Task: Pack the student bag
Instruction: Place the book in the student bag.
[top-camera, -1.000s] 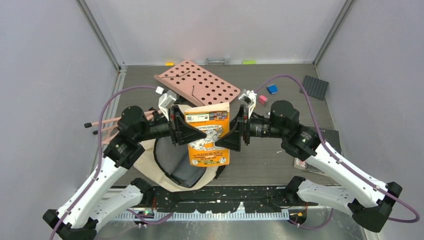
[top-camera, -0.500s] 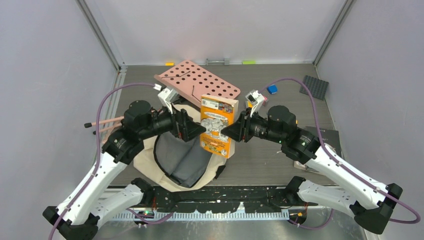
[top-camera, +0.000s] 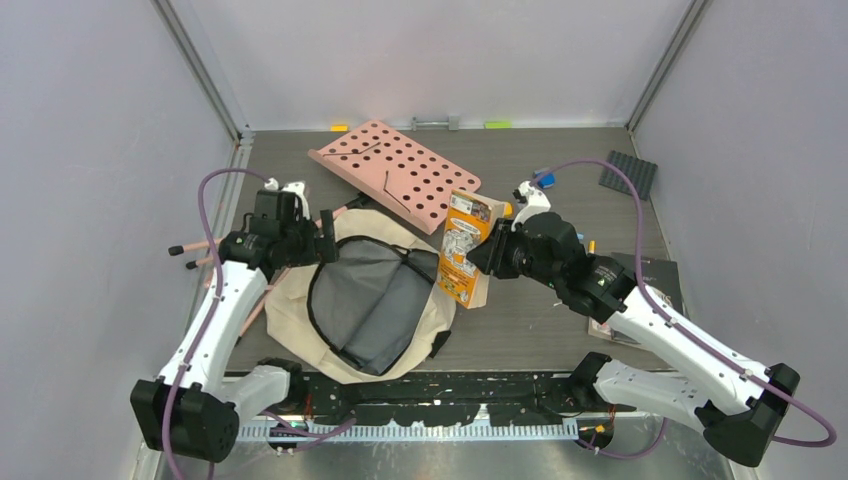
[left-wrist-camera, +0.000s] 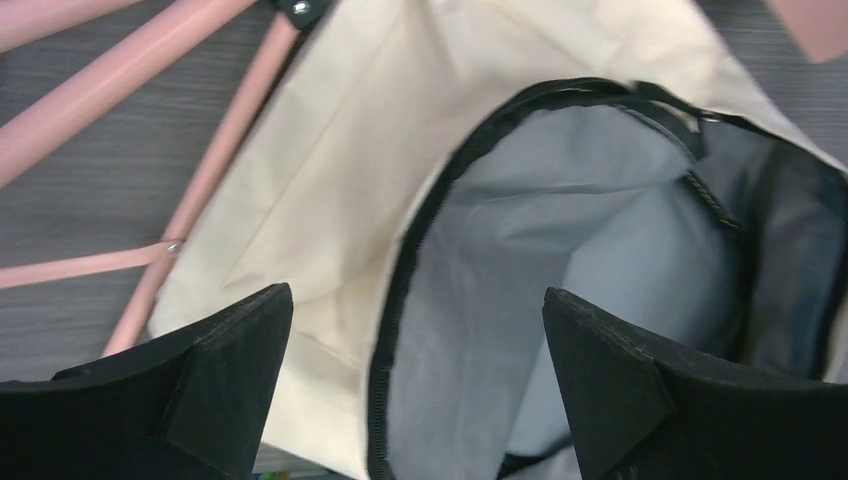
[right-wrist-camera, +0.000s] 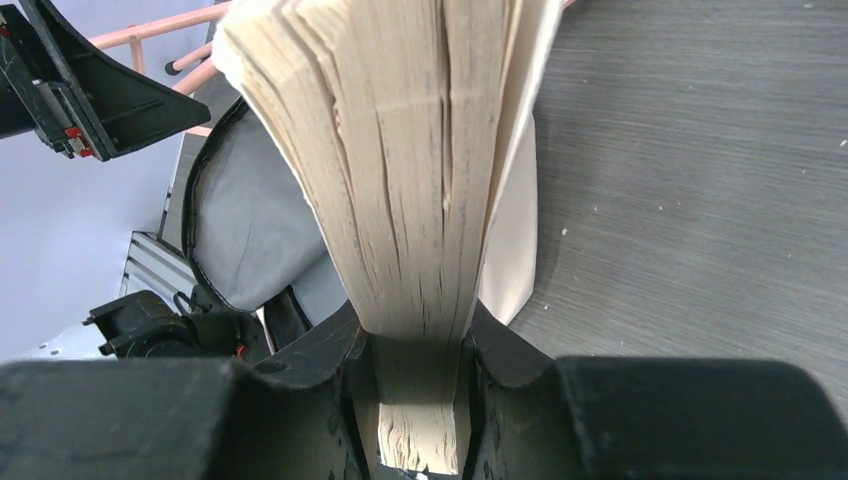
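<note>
Tabletop (top-camera: 560, 320) of dark grey wood grain carries everything in view. Largest on it is the student bag (top-camera: 372, 300), a cream fabric backpack lying flat at the near centre-left. Its main compartment is unzipped and gaping, so the grey lining shows inside the black zipper rim. Beyond it, toward the far edge, lies the pink perforated board (top-camera: 395, 172), its near side close to the bag's far edge.

Just right of the bag's opening stands the orange-covered paperback (top-camera: 463, 250), upright, cover turned toward the bag. Whether its lower edge touches the table cannot be told. The right gripper (right-wrist-camera: 415, 370) is clamped on the paperback, fingers pressed against both sides of the page block. In the right wrist view the cream page edges fan upward and one cover flares off to the right.

The left gripper (left-wrist-camera: 415, 300) hovers over the far-left part of the bag with its jaws spread wide and nothing between them. Its wrist view looks down on the zipper edge and the lining.

Pink sticks (top-camera: 205, 245) with dark tips lie to the bag's left, running up to the cream fabric. A dark grey studded plate (top-camera: 630, 173) sits at the far right, with a small blue block (top-camera: 545, 179) near it.
</note>
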